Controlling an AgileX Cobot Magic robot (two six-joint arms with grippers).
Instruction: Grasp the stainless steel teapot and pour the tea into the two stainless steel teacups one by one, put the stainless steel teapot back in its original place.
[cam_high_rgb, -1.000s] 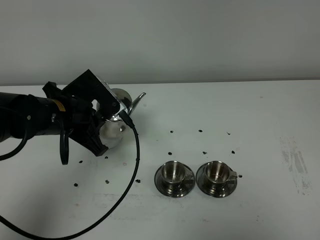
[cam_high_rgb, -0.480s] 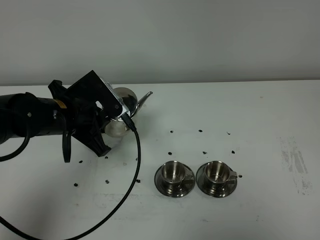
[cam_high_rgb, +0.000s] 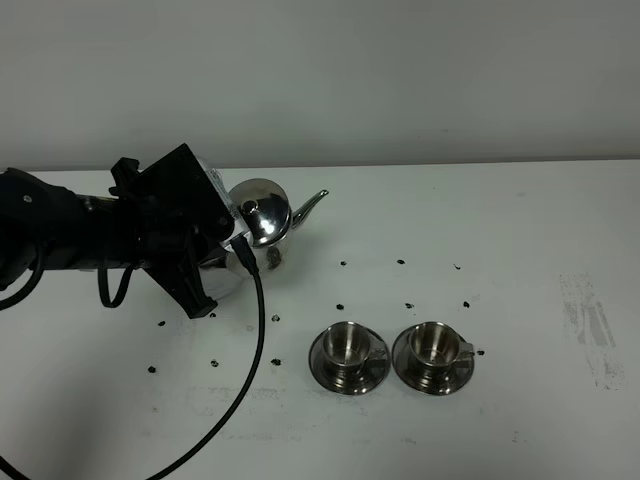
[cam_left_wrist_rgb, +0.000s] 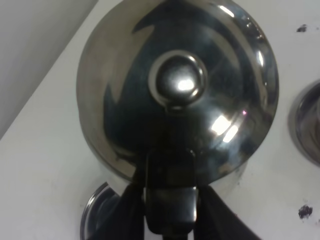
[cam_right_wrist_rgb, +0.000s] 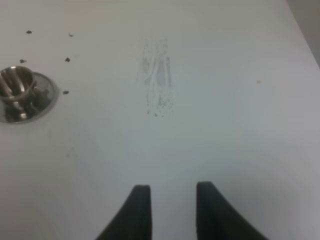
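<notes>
My left gripper (cam_high_rgb: 236, 236) is shut on the loop handle of the stainless steel teapot (cam_high_rgb: 262, 212) and holds it just above the table at the left. Its spout (cam_high_rgb: 312, 203) points right, toward the cups. From the left wrist, the knobbed lid (cam_left_wrist_rgb: 179, 82) fills the view, with the fingers (cam_left_wrist_rgb: 131, 212) clamped on the handle. The round steel dish (cam_left_wrist_rgb: 93, 214) peeks out beneath the pot. Two stainless steel teacups (cam_high_rgb: 345, 343) (cam_high_rgb: 432, 342) stand on saucers at the front centre. No tea shows. My right gripper (cam_right_wrist_rgb: 167, 189) hangs over bare table with nothing between its narrow-set fingers.
A black cable (cam_high_rgb: 255, 340) loops from the left arm across the table's front left. Small dark specks (cam_high_rgb: 342, 303) dot the surface between the pot and the cups. A smudged patch (cam_right_wrist_rgb: 157, 75) marks the right side. The right cup's saucer (cam_right_wrist_rgb: 42, 102) appears in the right wrist view.
The left arm has moved the teapot slightly to the right, toward the cups. The cups and the right gripper have not moved.
</notes>
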